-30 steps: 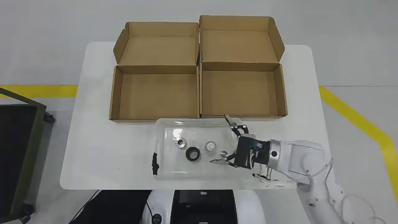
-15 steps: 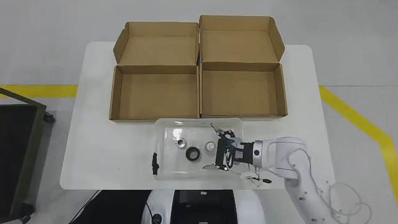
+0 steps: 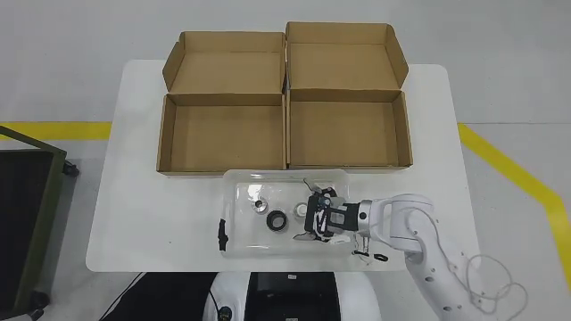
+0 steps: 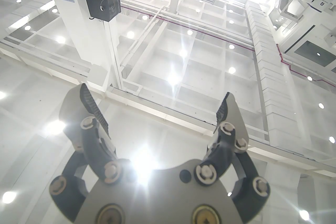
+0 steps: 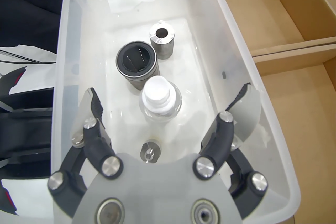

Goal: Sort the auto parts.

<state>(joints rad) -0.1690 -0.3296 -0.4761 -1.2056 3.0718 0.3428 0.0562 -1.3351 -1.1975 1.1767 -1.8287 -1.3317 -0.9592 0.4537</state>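
Sorting looks hardly begun. Both cardboard boxes [image 3: 223,134] lie empty, and 4 parts sit in the clear bin [image 5: 231,25] on the desk [image 3: 134,214]: a linear bearing [image 5: 137,62], a steel sleeve [image 5: 162,42], a white-capped bottle [image 5: 158,96] and a small metal piece [image 5: 149,151] half hidden under the right gripper [image 5: 169,92]. Its jaws are spread wide over the bottle, but their height is hard to judge. The left gripper [image 4: 155,91], jaws also wide, faces the ceiling.

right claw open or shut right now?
Open. The right claw has its fingers wide apart inside the clear bin, gripping nothing; the white-capped bottle sits untouched.
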